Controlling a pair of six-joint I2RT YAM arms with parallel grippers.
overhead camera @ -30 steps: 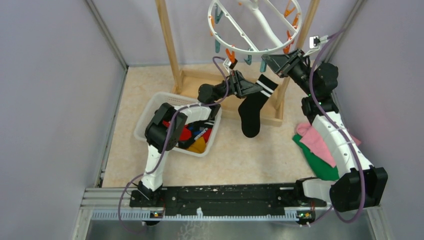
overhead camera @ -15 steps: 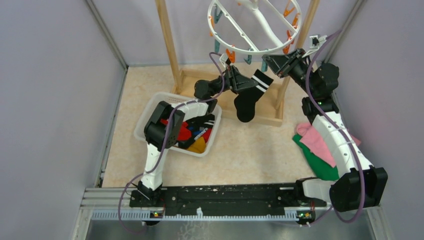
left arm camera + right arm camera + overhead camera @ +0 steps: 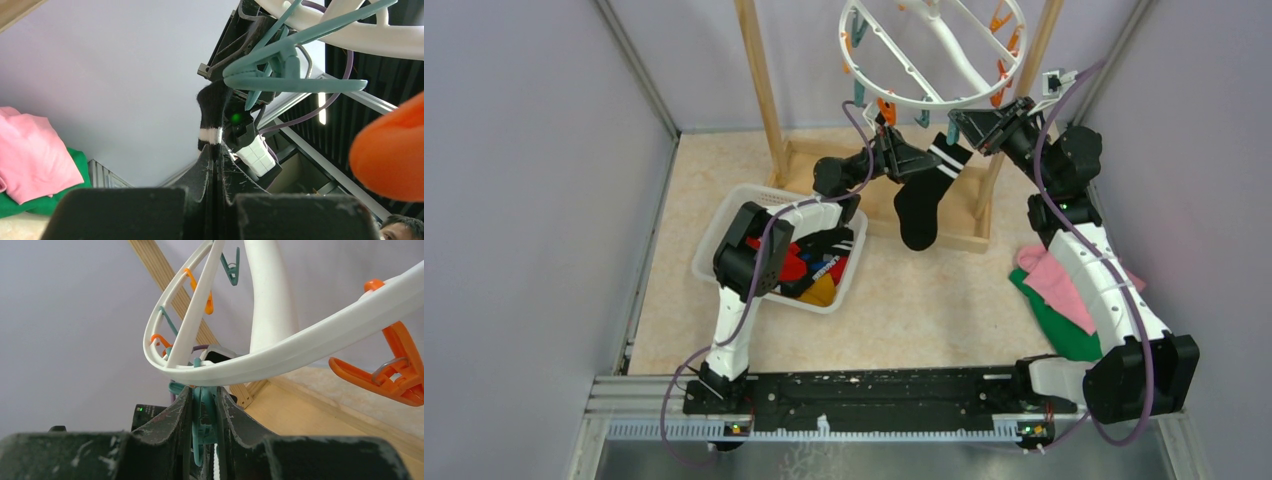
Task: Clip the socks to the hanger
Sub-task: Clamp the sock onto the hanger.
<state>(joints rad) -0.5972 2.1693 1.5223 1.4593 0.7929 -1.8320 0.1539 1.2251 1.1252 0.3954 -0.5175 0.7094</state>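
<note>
A black sock with white stripes hangs by its cuff from my left gripper, which is shut on it just under the white ring hanger. In the left wrist view the cuff sticks up past my left gripper, right below a teal peg whose jaws gape. My right gripper is at the ring's near right rim. In the right wrist view my right gripper is shut on that teal peg, squeezing it under the hanger. More socks lie in the basket.
The white mesh basket sits on the floor left of centre. A wooden rack carries the hanger. Pink cloth and green cloth lie under the right arm. Orange pegs dangle from the ring.
My left gripper has carried the striped sock up and slightly left, bringing its cuff close under the ring by the teal peg. The right gripper has stayed on the peg.
</note>
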